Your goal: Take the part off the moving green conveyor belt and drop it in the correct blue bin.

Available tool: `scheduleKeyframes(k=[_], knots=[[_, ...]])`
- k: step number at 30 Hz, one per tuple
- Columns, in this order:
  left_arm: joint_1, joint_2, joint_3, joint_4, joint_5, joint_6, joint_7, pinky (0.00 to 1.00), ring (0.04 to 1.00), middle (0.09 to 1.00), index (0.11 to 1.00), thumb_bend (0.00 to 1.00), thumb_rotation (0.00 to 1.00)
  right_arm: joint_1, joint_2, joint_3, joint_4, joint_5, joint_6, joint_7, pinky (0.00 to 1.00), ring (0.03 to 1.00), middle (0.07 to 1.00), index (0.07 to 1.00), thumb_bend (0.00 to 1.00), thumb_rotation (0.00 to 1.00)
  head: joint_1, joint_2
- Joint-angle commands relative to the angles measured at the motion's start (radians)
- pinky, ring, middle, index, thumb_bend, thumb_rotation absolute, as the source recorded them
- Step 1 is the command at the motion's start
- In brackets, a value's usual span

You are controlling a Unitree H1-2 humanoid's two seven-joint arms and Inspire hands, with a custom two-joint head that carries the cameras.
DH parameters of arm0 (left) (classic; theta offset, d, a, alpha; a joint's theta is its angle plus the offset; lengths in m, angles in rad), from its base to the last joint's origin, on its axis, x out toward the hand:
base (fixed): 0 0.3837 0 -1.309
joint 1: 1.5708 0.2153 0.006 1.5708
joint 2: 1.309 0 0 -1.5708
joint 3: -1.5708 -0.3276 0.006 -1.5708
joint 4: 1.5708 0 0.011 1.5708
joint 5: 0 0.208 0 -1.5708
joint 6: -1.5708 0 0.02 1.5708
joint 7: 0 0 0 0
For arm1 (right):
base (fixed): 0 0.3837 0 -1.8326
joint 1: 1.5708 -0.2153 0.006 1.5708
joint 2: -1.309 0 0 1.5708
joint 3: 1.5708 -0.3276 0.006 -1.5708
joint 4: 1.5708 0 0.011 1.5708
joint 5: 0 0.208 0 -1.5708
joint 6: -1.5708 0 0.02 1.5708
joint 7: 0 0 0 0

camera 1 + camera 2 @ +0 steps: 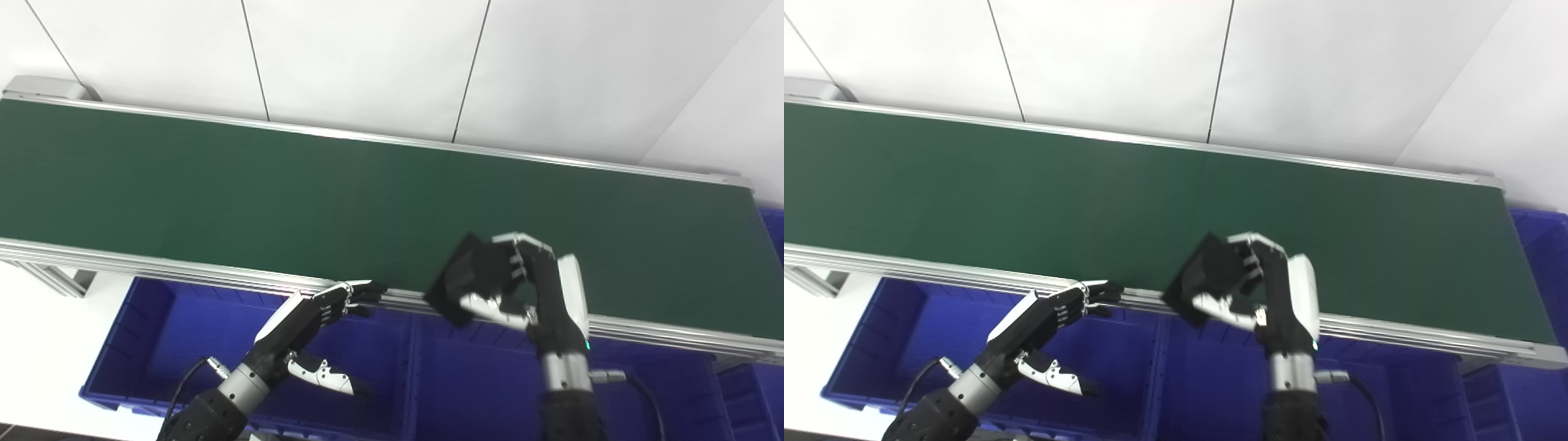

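The green conveyor belt (245, 190) runs across the picture with nothing lying on it. My right hand (527, 282) is shut on a flat black square part (462, 278) and holds it tilted over the belt's near rail, above the blue bins. It also shows in the right eye view (1206, 272). My left hand (312, 318) is open and empty, fingers spread, its fingertips (367, 291) at the near rail above the left blue bin (184, 331).
Blue bins stand in a row under the belt's near edge: a left one, a middle one (471, 380) and more at the right (753, 392). Another blue bin (1540, 239) shows past the belt's right end. White wall panels lie behind.
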Motion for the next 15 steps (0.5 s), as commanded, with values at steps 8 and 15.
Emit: scheduleKeyframes(k=[8,15], knots=[[-0.016,0.015,0.019,-0.033,-0.035,0.005,-0.017,0.78,0.845,0.863,0.812,0.88,0.17,0.056,-0.066,-0.002,0.013,-0.064,-0.025,0.026,0.30,0.402,0.503,0.501,0.51,0.00,-0.018,0.002],[-0.021,0.018,0.025,-0.031,-0.039,0.012,-0.022,0.78,0.847,0.862,0.813,0.88,0.17,0.032,-0.122,0.047,0.075,-0.162,-0.003,0.071,0.39,0.438,0.502,0.486,0.51,0.00,-0.024,0.008]])
